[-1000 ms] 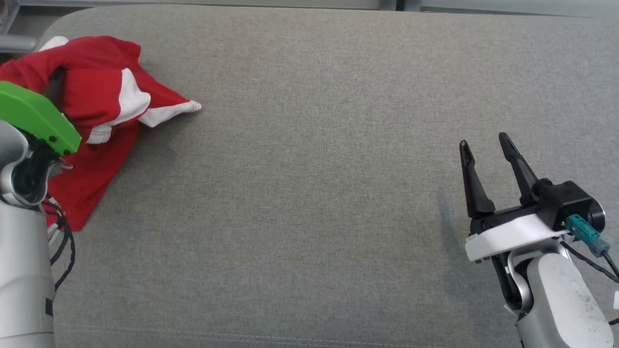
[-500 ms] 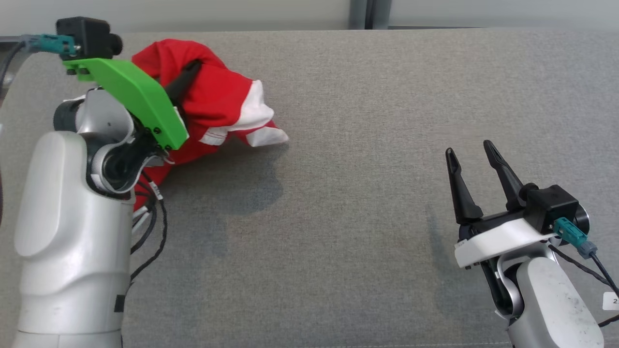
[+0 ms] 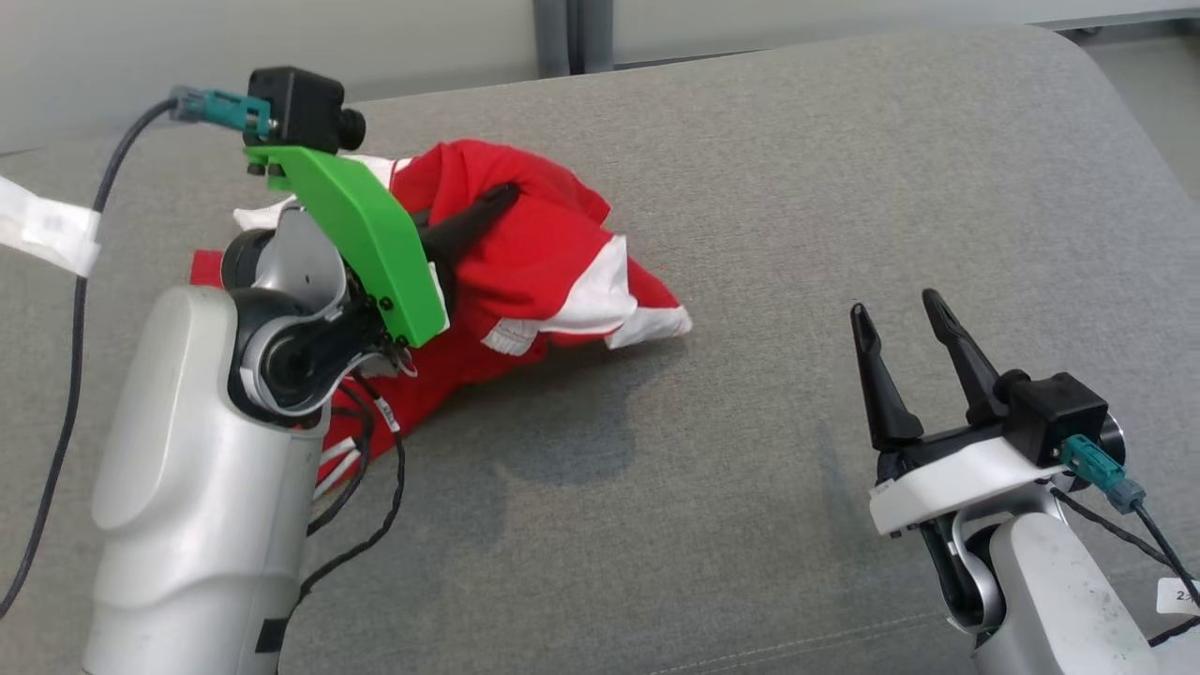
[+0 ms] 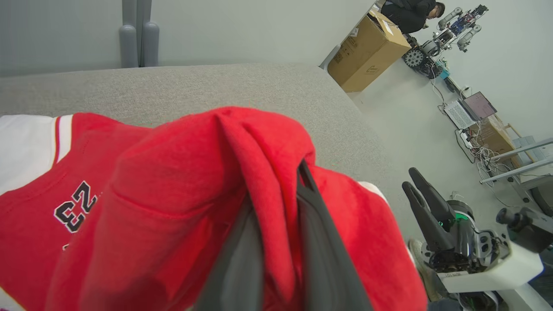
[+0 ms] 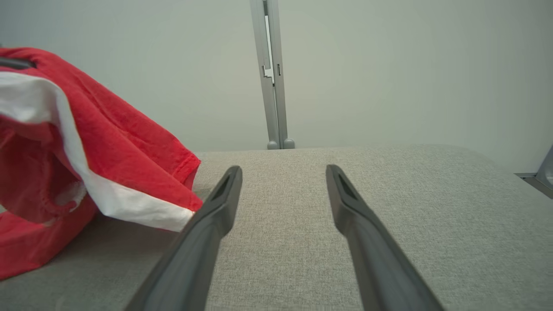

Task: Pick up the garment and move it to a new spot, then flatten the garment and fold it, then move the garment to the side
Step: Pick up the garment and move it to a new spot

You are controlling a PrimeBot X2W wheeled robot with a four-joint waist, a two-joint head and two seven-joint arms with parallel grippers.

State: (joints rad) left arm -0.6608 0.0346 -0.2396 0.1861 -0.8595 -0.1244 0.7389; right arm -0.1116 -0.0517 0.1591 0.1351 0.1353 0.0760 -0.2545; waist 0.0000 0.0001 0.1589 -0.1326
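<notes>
**A:** Where's the garment (image 3: pixel 553 262)?

**B:** On the left half of the grey cushion (image 3: pixel 844 169), toward the far side. It's bunched, red with white trim. The top is lifted, and the rest trails on the cushion toward the near left.

**A:** Left gripper (image 3: pixel 502 199)?

**B:** Clamped on a fold of the garment. Its wrist view shows red cloth pinched between both fingers, with a black number print (image 4: pixel 75 207) to the left.

**A:** Right gripper (image 3: pixel 895 305)?

**B:** Near right over the cushion, fingers spread, nothing between them, well apart from the garment.
</notes>
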